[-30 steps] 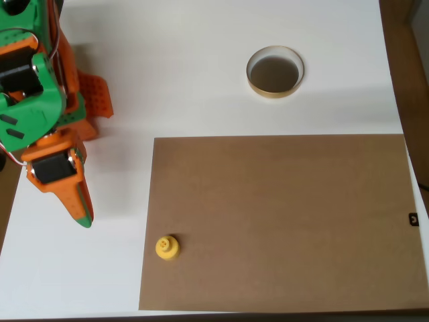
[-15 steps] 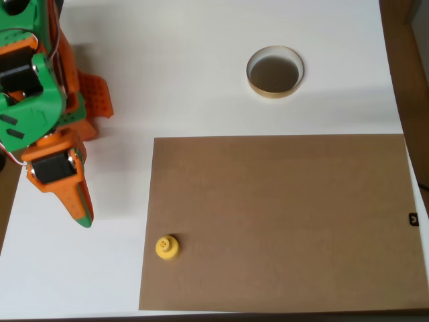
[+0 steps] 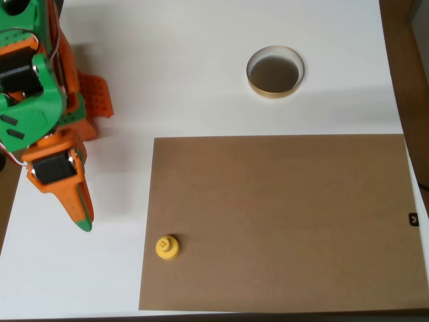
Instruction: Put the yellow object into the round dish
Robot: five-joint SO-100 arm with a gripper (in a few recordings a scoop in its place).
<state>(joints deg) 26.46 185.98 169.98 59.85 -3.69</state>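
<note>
Your yellow object (image 3: 167, 247) sits at the lower left corner area of the brown board (image 3: 281, 221), just inside its left edge, in the overhead view. It lies to the right of and a little below the gripper (image 3: 82, 216), near it but apart, with a strip of white table (image 3: 167, 74) between them. The gripper's orange fingers with green tips point down the picture and look pressed together into 1 point, with nothing between them.

The object is bright yellow, small, with a round base and a narrower knob on top that shows a few tiny marks. It casts a short shadow to its right on the board.

The round dish (image 3: 275, 72) stands on the white table above the board, well apart from the object, up and to the right. Its rim is pale tan and its inside is dark brownish.
</note>
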